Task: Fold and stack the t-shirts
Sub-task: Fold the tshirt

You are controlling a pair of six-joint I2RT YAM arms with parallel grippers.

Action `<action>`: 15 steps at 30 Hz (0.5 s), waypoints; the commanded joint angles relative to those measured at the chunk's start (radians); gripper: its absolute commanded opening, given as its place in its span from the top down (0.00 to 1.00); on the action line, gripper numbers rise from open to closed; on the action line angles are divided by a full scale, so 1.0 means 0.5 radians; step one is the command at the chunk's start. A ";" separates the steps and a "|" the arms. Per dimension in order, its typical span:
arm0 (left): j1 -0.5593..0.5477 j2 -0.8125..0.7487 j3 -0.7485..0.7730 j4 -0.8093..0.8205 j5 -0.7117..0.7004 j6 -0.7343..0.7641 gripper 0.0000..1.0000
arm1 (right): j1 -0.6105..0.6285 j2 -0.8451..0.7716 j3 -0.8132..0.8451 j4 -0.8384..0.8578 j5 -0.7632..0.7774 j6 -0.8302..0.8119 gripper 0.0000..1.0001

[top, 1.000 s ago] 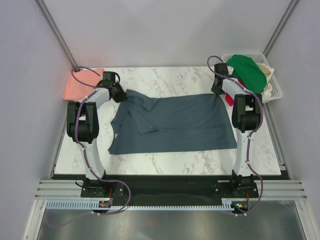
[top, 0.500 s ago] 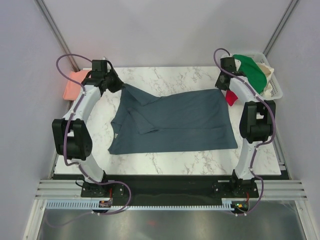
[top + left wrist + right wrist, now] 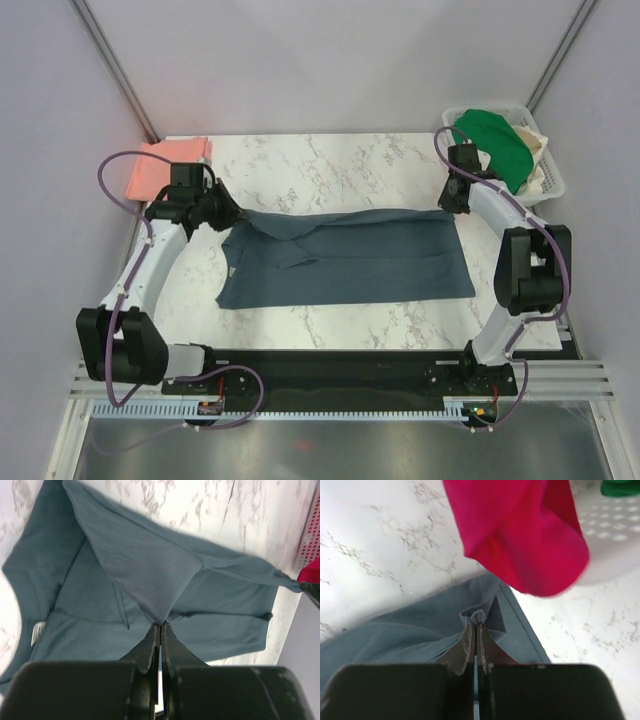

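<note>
Left pincer [image 3: 160,626] and right pincer [image 3: 476,624] pinch far corners of the blue t-shirt [image 3: 350,255], fold barely begun; pink t-shirt [image 3: 160,168] not yet stacked.

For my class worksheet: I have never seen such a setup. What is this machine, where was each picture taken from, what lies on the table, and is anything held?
Two robot arms are bolted at the near edge of a marble table. The wide picture looks down from above and behind them; each close-up comes from a camera on one wrist. A dark blue t-shirt lies spread on the table, a salmon-pink t-shirt at the far left corner, and a white basket at the far right holds a green garment, with a red garment beside it. The left arm and the right arm each have their jaws shut on the blue shirt's far edge, one at each end.
</note>
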 commanded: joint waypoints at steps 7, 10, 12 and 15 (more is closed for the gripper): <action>-0.001 -0.472 -0.277 -0.224 0.110 0.103 0.98 | -0.040 -0.369 -0.307 0.067 0.029 0.015 1.00; -0.001 -0.592 -0.332 -0.279 0.125 0.115 0.97 | -0.040 -0.443 -0.386 0.064 0.023 0.012 1.00; -0.001 -0.662 -0.363 -0.310 0.113 0.130 0.96 | -0.046 -0.480 -0.435 0.067 0.017 0.015 1.00; -0.001 -0.727 -0.461 -0.335 0.110 0.127 0.95 | -0.046 -0.535 -0.573 0.079 0.017 0.024 1.00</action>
